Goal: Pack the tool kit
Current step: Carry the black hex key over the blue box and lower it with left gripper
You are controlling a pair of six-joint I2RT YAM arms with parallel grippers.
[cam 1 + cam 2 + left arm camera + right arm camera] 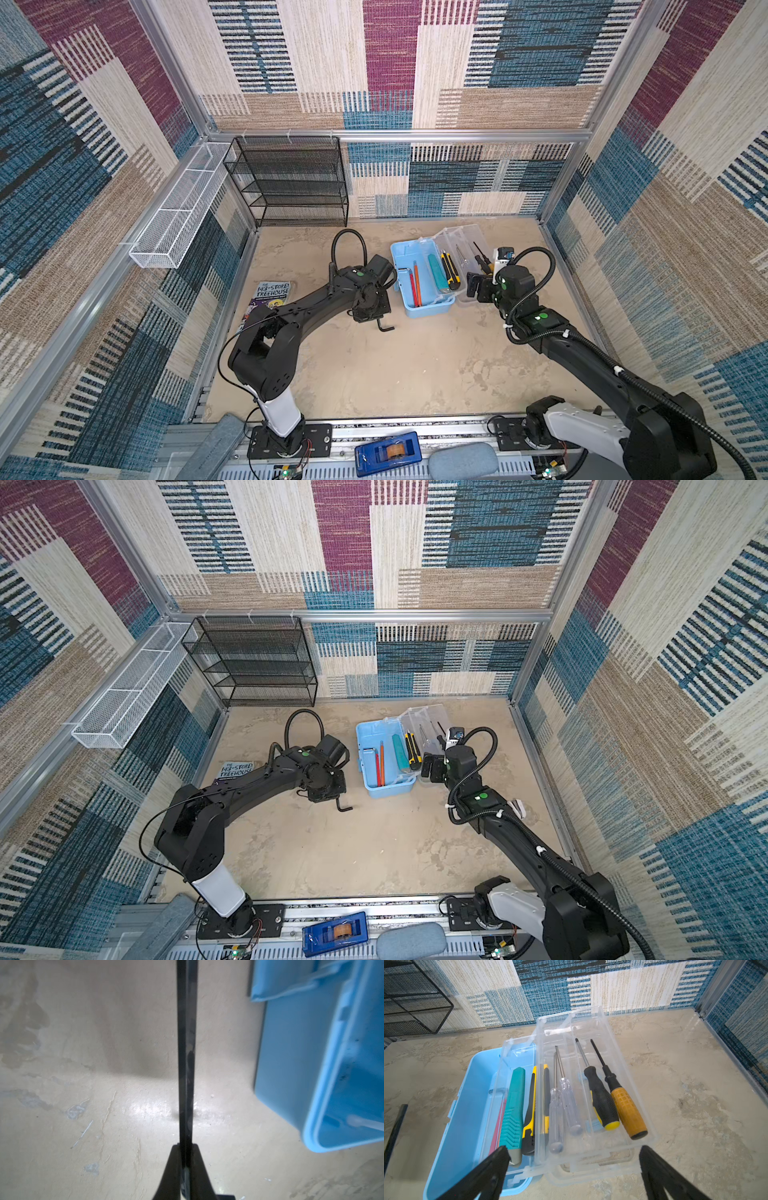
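The pale blue tool case [428, 311] [390, 791] [467, 1105] stands open at mid table. A red and an orange pencil [415, 286] lie in it. A teal utility knife [512, 1111] and a yellow-black one [530, 1109] rest in a clear tray over it. A second clear tray [652, 1130] beside the case holds several screwdrivers [602, 1105]. My left gripper [379, 321] [186, 1146] is shut on a black hex key [385, 327] [186, 1043], low over the table left of the case [291, 1053]. My right gripper [477, 286] [574, 1152] stands open at the screwdriver tray's near end, holding nothing.
A paperback book [272, 293] lies left, under the left arm. A black mesh shelf [291, 183] and a white mesh basket [178, 208] stand at the back left. A dark blue tape dispenser [388, 453] and a grey pad [463, 459] sit on the front rail.
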